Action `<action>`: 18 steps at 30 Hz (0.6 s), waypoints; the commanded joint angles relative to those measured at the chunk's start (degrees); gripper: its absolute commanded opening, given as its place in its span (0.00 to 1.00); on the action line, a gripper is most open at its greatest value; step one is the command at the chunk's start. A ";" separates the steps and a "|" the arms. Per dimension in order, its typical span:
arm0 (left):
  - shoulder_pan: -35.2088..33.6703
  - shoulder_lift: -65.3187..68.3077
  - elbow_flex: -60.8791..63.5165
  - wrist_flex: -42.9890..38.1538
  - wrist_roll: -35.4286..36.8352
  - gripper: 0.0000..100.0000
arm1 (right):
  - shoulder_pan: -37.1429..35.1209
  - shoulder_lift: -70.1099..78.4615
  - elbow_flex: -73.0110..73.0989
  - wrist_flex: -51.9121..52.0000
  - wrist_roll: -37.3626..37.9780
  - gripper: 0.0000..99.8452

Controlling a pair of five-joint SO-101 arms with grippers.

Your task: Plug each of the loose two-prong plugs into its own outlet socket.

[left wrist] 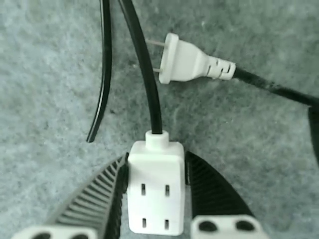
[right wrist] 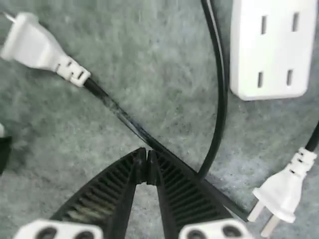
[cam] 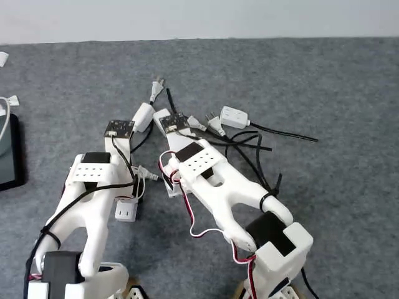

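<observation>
Left hand is clamped on a white socket block, slots facing up, left of centre and toward the near edge. A loose plug lies just beyond it, apart, with its prongs aimed at the block's own cord rather than at the slots.

Right hand is closed, tips together, directly over a black cord (pinched or only passing beneath, cannot tell). That cord runs to the loose plug beyond the held block. A second plug and a second socket block lie near, none touching.

Risks, as judged:
- A hold on the cord instead of the plug body would let the plug dangle and swivel, so the prongs miss the slots.
- The cords cross one another mid-surface. A pull on one likely drags its neighbours and the unheld block.
- The held block is gripped by its sides only, so a hard push from the prongs may tip it or slide it out.
- The arms work close side by side. The hands may knock together when plug meets block.
</observation>
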 commanded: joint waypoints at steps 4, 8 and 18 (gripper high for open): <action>1.23 -1.76 -0.48 -1.49 0.79 0.03 | 1.01 1.89 -3.52 -0.40 -0.62 0.01; 1.67 -1.58 -0.48 -1.58 4.22 0.03 | 3.47 7.96 -10.29 4.00 -0.53 0.01; 7.82 -1.49 -0.40 -2.29 7.03 0.03 | 13.05 12.44 -20.92 5.93 1.93 0.01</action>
